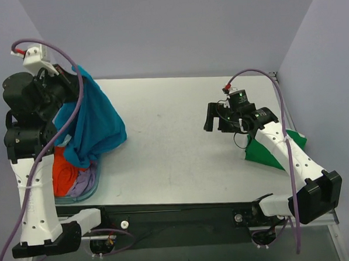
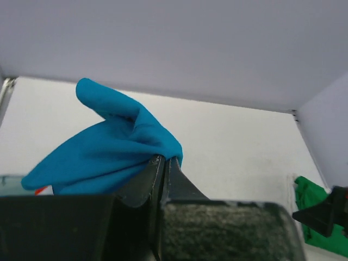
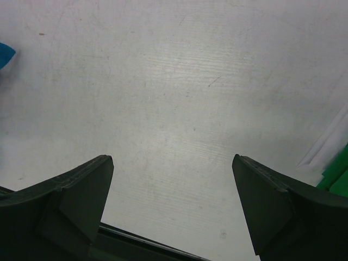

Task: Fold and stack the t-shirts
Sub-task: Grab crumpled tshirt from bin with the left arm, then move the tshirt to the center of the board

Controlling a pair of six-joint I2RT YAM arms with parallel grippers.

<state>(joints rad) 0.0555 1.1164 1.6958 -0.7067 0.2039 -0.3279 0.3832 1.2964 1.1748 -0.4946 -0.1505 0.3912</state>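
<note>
The teal t-shirt [image 1: 98,123] is held over the basket [image 1: 78,197] at the tabletop's [image 1: 181,142] left, clamped in the closed left pincer [image 2: 165,163]. The right pincer [image 3: 173,179] is seen open; the t-shirt must be carried over the middle of the table and let go next.

No text, label, brand, number or sign can be read in any view. The teal t-shirt [image 1: 98,123], the green t-shirt [image 1: 264,152] and the table [image 1: 180,130] show only plain surfaces.

White links [image 1: 35,202], black joints [image 1: 23,141], purple cables [image 1: 284,119], black right gripper [image 3: 173,160]
</note>
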